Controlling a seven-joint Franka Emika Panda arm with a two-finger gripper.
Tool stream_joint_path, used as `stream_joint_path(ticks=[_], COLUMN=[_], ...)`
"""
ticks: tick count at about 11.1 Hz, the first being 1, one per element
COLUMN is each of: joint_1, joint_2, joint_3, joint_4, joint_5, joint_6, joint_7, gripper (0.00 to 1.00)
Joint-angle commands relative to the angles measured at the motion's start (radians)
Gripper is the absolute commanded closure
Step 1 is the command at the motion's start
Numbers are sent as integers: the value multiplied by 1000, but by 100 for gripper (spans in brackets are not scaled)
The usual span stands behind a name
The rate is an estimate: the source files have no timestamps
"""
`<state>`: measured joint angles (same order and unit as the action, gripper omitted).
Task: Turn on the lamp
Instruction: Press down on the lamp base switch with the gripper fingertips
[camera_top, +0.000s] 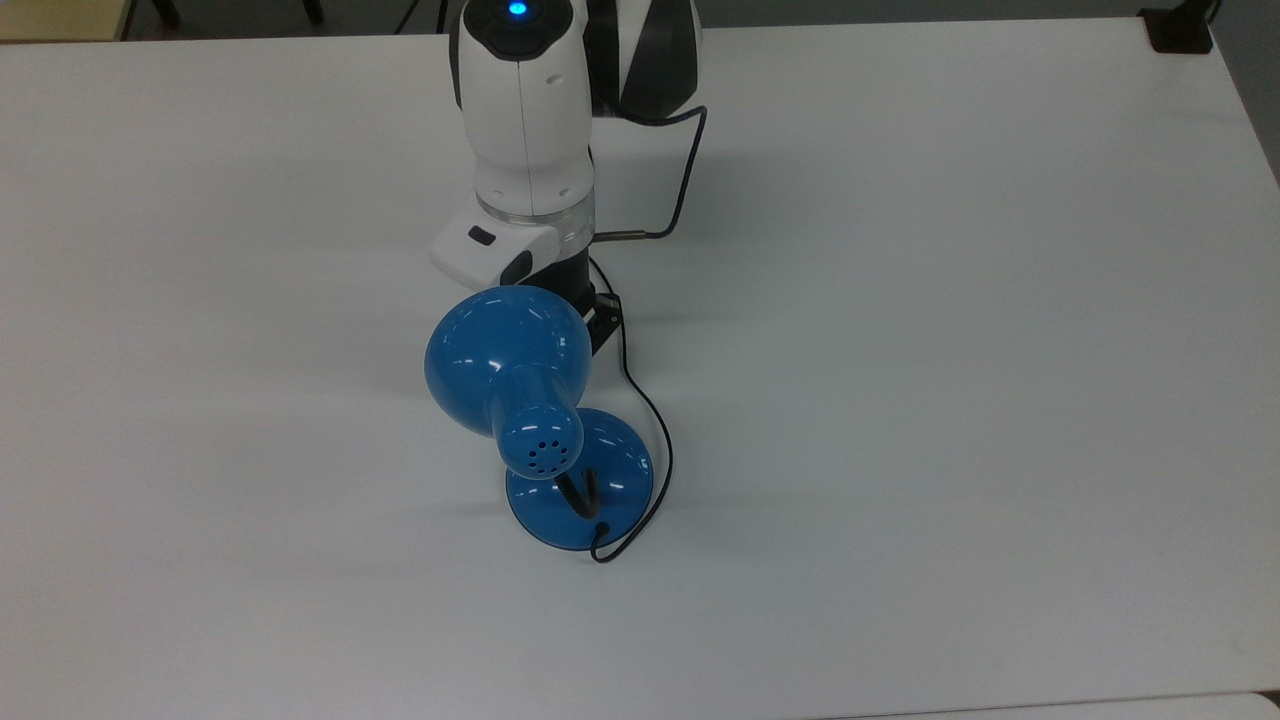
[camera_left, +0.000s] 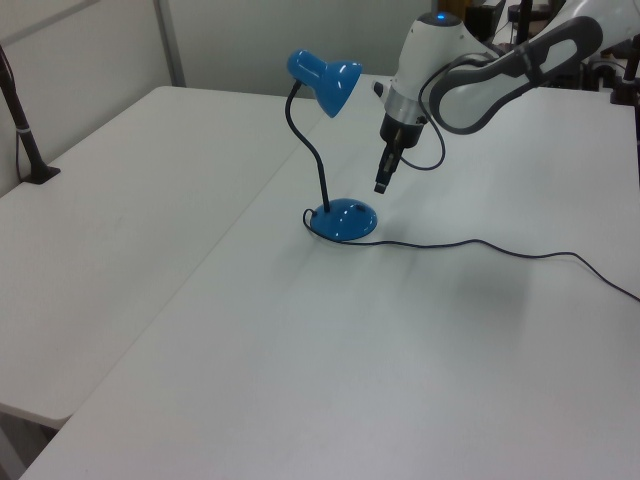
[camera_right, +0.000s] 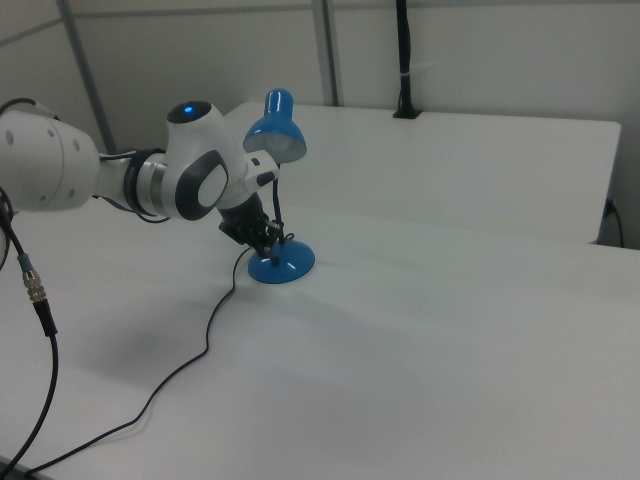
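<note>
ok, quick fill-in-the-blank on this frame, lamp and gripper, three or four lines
1. The lamp shade is coloured ____.
2. In the left view, the gripper hangs just above the lamp's round ____.
3. A thin black ____ runs from the lamp across the table.
4. The lamp's gooseneck is coloured ____.

Missing words: blue; base; cord; black

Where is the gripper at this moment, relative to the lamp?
In the left view, the gripper hangs just above the lamp base, on the left view's right of the gooseneck and below the shade.

Even, bright overhead lighting is falling across the scene.
You are seeing glare streaks gleaming on the lamp (camera_top: 508, 360) and soft shadows lying on the white table (camera_top: 900, 400).
</note>
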<state>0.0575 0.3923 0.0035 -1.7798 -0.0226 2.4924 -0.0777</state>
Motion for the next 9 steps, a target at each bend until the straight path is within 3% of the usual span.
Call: stream_joint_path(ticks=[1, 9], joint_1=[2, 1], joint_2=[45, 102], joint_3=[6, 13], joint_4=[3, 5], joint_5=[4, 0], joint_6=[120, 250], joint_7=[-19, -22], gripper=[90, 88])
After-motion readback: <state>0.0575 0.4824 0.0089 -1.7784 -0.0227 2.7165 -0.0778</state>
